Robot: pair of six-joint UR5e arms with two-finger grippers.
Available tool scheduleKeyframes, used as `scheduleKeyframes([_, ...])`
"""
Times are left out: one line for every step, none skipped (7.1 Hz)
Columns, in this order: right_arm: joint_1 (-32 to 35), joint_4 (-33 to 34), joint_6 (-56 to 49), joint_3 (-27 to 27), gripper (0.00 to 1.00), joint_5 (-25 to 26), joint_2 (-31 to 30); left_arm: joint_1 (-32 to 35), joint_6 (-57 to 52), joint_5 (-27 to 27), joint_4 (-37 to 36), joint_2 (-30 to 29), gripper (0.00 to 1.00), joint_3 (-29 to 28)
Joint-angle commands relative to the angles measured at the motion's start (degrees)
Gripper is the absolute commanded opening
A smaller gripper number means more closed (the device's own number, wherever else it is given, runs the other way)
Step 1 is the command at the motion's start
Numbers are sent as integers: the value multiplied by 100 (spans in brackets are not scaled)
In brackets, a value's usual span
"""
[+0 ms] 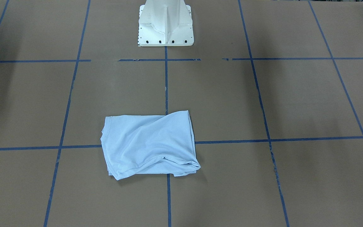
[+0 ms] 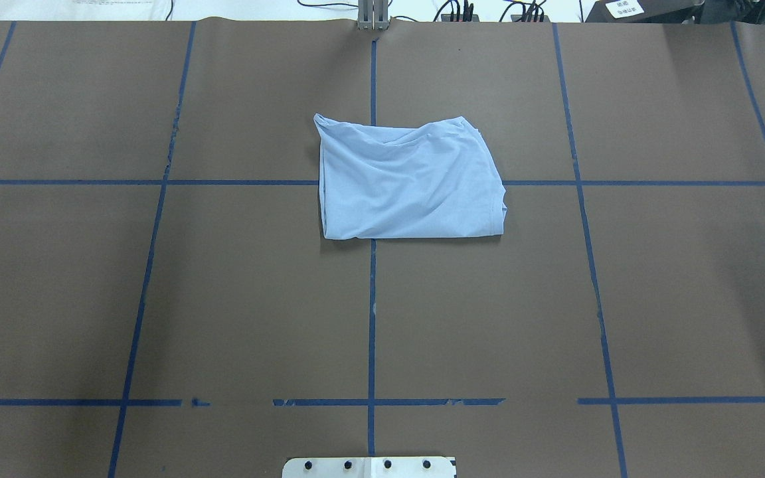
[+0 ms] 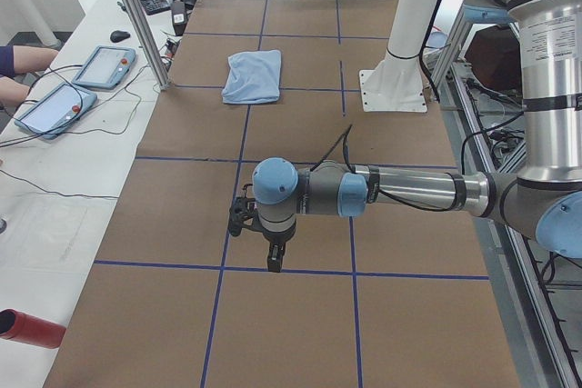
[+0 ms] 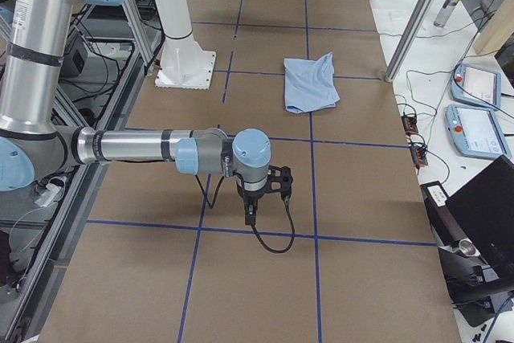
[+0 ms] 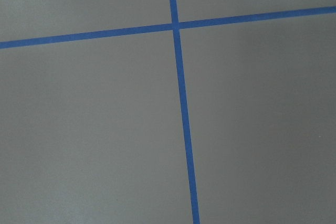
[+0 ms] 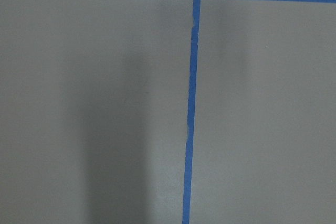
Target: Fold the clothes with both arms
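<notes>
Item: one pale blue short-sleeved T-shirt [image 2: 409, 182], folded into a rough, creased rectangle, hem edges showing along one side; lying flat on the brown paper-covered tabletop [image 1: 295, 101], across the crossing of the centre blue tape line [image 2: 372, 299] with a cross line, more of it on the robot's right; well apart from the white pedestal base [image 1: 165, 25], towards the operators' side; collar and print not visible; nothing touches it.

Item: grey metal left arm [image 3: 409, 193] with light blue joint caps; stretched out level over the tabletop near its left end; black jaws pointing down well above the paper, well apart from the shirt; seen from the side only, so I cannot tell whether they are released or clenched.

Item: matching right arm [image 4: 136, 146]; same pose at the opposite end; jaws pointing down, state likewise impossible to tell.

Both wrist views: bare tabletop and crossing tape only.

Item: two blue-edged handheld tablets [image 3: 105, 65] on the white side bench.
</notes>
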State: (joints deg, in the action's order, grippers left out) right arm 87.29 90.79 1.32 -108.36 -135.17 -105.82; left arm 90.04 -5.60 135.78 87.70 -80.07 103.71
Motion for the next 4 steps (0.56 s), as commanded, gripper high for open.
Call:
scheduleKeyframes([-1, 0, 0, -1, 100, -27, 0, 5, -3, 1, 2, 1, 100, 9])
scheduleKeyframes([-1, 0, 0, -1, 100, -27, 0, -4, -3, 1, 2, 1, 100, 9])
scheduleKeyframes([-1, -69, 0, -1, 100, -27, 0, -4, -11, 1, 2, 1, 100, 0])
scheduleKeyframes([-1, -70, 0, -1, 100, -36, 0, 5, -20, 1, 2, 1, 100, 0])
